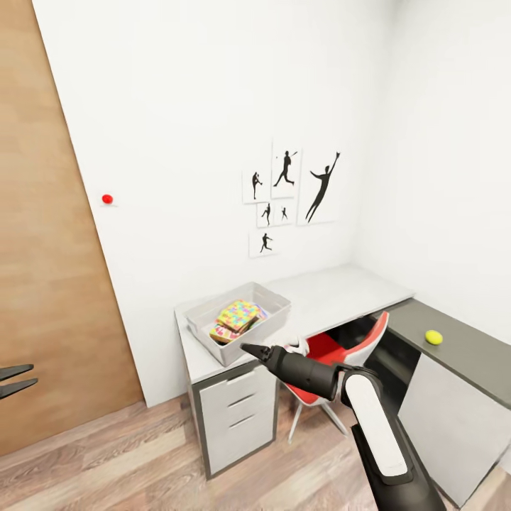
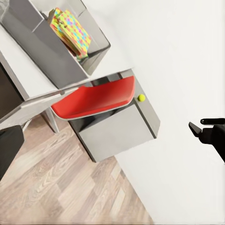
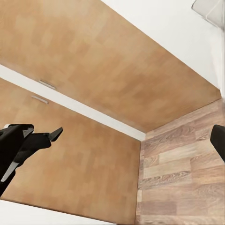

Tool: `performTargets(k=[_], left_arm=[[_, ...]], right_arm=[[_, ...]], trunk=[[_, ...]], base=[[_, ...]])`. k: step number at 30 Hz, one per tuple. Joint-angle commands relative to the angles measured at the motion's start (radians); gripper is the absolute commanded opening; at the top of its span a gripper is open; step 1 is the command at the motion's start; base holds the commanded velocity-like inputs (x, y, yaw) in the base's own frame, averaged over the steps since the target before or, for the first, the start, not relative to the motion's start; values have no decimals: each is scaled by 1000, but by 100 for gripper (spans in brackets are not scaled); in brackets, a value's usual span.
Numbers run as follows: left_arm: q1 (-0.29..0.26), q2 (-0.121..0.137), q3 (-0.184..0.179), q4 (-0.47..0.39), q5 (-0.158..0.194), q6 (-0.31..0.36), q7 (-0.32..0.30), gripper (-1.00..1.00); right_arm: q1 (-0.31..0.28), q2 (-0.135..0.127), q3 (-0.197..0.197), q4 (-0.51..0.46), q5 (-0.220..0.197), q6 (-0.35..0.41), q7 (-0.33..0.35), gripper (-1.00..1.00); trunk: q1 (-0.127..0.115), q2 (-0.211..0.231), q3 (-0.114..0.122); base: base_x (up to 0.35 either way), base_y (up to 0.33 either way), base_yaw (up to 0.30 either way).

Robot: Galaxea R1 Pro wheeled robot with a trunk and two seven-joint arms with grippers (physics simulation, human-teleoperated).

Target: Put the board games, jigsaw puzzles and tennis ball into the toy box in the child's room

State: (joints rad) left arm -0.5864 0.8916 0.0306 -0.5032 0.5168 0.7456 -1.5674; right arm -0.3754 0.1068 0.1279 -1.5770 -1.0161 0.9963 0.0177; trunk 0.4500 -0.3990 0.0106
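1. Your right hand (image 1: 250,348) reaches in from 5 o'clock in the head view. Its tip is at the front wall of the toy box (image 1: 206,312); whether they touch cannot be told. In the right wrist view its fingers (image 3: 35,139) are spread wide and released, with nothing between them.
2. Your left hand (image 1: 32,375) shows at 9 o'clock, at the edge of the head view. Its two fingers are apart and released, and it is well clear of the toy box.
3. Past the wood floor (image 1: 142,461), the grey drawers (image 1: 238,419) stand under the surface (image 1: 333,291). The red chair (image 1: 323,351) is tucked in at their 3 o'clock.
4. The toy box sits on the light grey surface near its front corner. Inside, a multicoloured jigsaw puzzle (image 1: 240,312) lies tilted on top of another flat printed piece, too small to identify.
5. The tennis ball (image 1: 433,337) rests on the lower dark section, at 3 o'clock of the toy box and well apart from it.
6. On the far wall, the silhouette pictures (image 1: 287,191) hang at 12 o'clock of the surface. The red button (image 1: 107,199) is at 10 o'clock, just beside the wooden panel (image 1: 42,248).
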Motion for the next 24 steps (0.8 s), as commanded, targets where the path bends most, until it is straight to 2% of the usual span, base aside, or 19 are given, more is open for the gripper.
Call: performTargets(k=[1, 9, 24], left_arm=[[0, 0, 0, 0, 0, 11, -3, 100], [0, 1, 0, 0, 0, 11, -3, 100], [0, 1, 0, 0, 0, 11, -3, 100]], right_arm=[[0, 1, 0, 0, 2, 4, 1, 100], [0, 0, 0, 0, 2, 4, 2, 100], [0, -1, -2, 1, 2, 4, 2, 100]], trunk=[[0, -1, -1], [0, -1, -7], [0, -1, -14]], base=[[-230, 115, -232], [-74, 83, -245], [-3, 6, -266]])
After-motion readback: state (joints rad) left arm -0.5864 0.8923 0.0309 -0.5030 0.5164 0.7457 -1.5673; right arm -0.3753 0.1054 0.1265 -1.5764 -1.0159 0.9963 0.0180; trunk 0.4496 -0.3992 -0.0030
